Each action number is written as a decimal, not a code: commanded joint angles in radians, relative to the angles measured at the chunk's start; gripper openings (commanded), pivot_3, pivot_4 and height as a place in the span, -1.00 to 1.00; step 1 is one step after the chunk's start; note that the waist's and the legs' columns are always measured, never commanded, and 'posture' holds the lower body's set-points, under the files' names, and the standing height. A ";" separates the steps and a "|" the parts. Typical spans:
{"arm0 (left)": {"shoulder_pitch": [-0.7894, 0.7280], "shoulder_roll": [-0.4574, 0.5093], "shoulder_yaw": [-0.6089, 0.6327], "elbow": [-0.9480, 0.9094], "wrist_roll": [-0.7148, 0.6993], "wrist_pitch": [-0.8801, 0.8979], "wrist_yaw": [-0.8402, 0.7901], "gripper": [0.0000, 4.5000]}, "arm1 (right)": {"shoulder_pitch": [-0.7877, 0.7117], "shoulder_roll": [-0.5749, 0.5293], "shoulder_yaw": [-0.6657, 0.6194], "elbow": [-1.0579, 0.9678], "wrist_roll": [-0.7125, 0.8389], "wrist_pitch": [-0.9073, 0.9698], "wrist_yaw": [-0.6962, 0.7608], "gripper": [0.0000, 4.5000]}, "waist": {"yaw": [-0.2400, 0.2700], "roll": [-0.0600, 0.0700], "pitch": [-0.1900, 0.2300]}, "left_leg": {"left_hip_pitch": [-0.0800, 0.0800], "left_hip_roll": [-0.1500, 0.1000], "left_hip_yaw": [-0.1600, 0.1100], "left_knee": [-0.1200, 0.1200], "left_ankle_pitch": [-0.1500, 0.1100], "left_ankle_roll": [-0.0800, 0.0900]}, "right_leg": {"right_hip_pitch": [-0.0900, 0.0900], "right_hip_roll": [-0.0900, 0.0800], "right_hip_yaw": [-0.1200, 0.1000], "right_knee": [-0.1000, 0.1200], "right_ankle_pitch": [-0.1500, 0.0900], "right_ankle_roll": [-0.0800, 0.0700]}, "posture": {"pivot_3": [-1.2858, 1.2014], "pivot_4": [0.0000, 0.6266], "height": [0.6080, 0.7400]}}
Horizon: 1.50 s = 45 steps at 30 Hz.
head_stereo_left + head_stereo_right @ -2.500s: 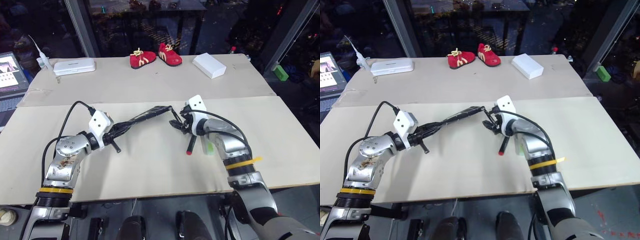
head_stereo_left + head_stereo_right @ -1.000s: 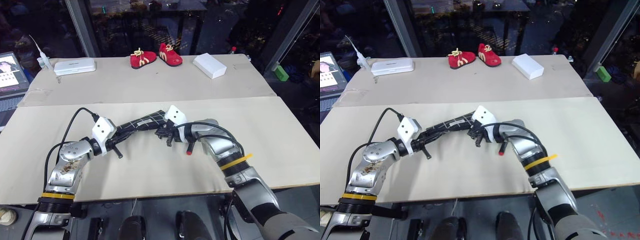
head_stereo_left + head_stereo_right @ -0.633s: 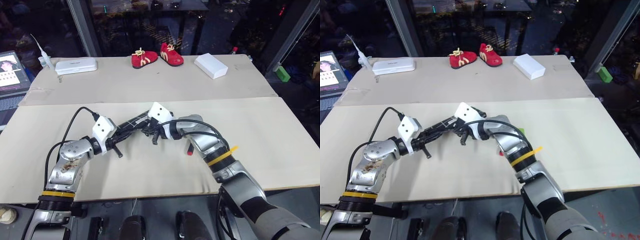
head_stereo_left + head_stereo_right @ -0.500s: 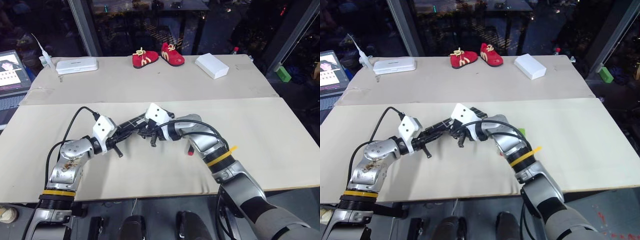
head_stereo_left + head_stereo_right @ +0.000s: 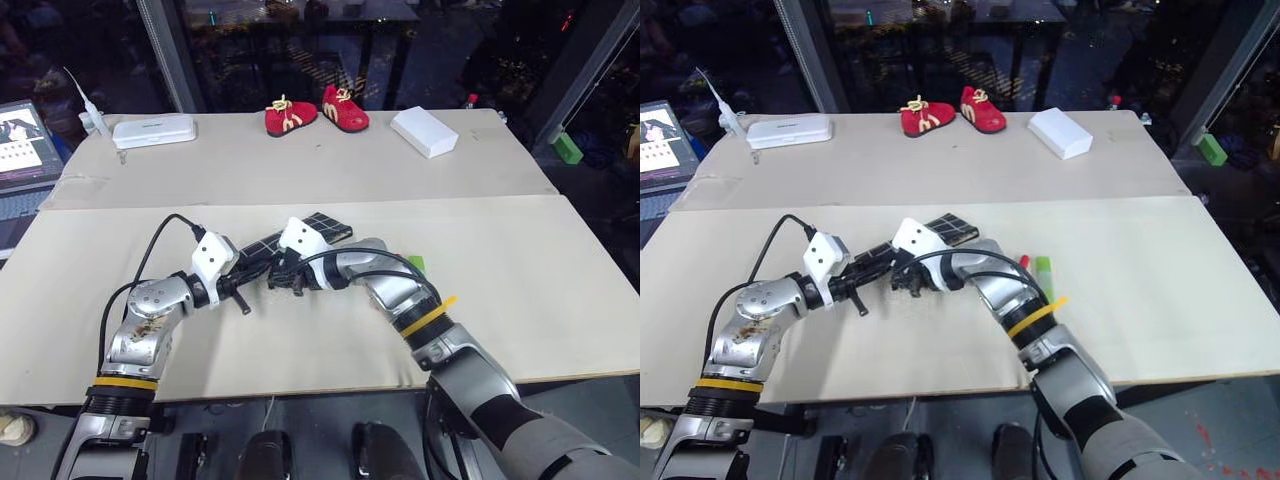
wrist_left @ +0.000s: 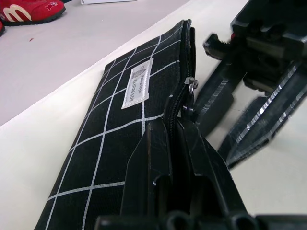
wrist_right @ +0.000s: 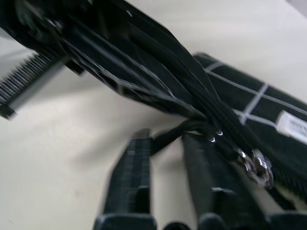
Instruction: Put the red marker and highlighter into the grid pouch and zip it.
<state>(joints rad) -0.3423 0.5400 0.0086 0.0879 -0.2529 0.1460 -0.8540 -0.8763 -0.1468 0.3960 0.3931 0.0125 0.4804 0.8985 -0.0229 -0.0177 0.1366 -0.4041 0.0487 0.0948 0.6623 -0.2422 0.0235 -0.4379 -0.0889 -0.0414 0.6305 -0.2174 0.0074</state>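
Note:
The grid pouch (image 6: 120, 115), black with white lines and a white label, lies low over the table in the middle. My left gripper (image 6: 172, 132) is shut on its near end by the zipper. The zipper pull (image 7: 254, 164) sits close to that end. My right gripper (image 7: 163, 143) reaches in from the right next to the left one; its fingers (image 6: 249, 127) stand slightly apart beside the zipper. To the right of the pouch, on the table, the red marker (image 5: 1024, 262) and the green highlighter (image 5: 1043, 268) lie partly behind my right arm.
At the table's back are a pair of small red shoes (image 5: 315, 110), a white box (image 5: 424, 131) and a white case (image 5: 152, 131). A laptop (image 5: 25, 140) stands at the far left. A green block (image 5: 565, 147) lies beyond the table's right side.
My right gripper has slid left along the pouch's zipper until it is next to the left gripper, and its fingers have drawn closer together. The left gripper has kept its hold.

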 commanded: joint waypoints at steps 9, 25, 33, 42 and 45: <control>0.032 -0.012 0.014 -0.070 -0.029 -0.020 -0.007 -1.00 | 0.373 -0.417 -0.273 -0.766 0.285 0.280 0.158 0.41 | 0.019 -0.001 0.000 | -0.001 -0.001 -0.003 0.000 -0.001 0.002 | 0.001 -0.001 -0.001 -0.002 0.000 0.000 | 0.03 -0.52 1.00; 0.013 -0.065 0.005 -0.084 -0.083 0.040 -0.034 -1.00 | 0.607 -0.354 -0.498 -0.869 0.098 0.621 -0.469 0.41 | 0.018 -0.002 0.001 | 0.012 -0.001 -0.003 0.000 -0.001 0.002 | 0.012 0.000 0.001 -0.004 -0.002 0.000 | 0.03 -0.52 1.00; -0.026 -0.050 0.043 -0.115 -0.146 0.143 -0.026 -1.00 | 0.587 -0.341 -0.466 -0.851 0.106 0.645 -0.520 0.41 | 0.017 -0.002 0.001 | 0.012 -0.002 -0.004 0.000 -0.002 0.003 | 0.013 0.000 0.001 -0.005 -0.003 0.001 | 0.03 -0.52 1.00; 0.017 -0.030 0.039 -0.144 -0.135 0.139 -0.025 -1.00 | 0.614 -0.317 -0.423 -0.775 0.109 0.620 -0.538 0.41 | 0.011 -0.002 0.001 | 0.012 -0.002 -0.004 0.000 -0.002 0.003 | 0.014 0.000 0.002 -0.005 -0.003 0.001 | 0.03 -0.52 1.00; 0.023 -0.028 0.041 -0.151 -0.135 0.140 -0.019 -1.00 | 0.625 -0.316 -0.411 -0.737 0.100 0.593 -0.547 0.41 | 0.010 -0.003 0.001 | 0.013 -0.002 -0.004 0.000 -0.002 0.003 | 0.014 0.000 0.002 -0.004 -0.003 0.001 | 0.03 -0.52 1.00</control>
<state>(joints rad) -0.3151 0.5018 0.0304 -0.0241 -0.3784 0.2893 -0.8777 -0.2636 -0.4618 -0.0229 -0.3698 0.1226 1.0926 0.3653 -0.0126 -0.0208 0.1372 -0.3908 0.0469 0.0904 0.6622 -0.2442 0.0264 -0.4231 -0.0893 -0.0397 0.6259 -0.2202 0.0086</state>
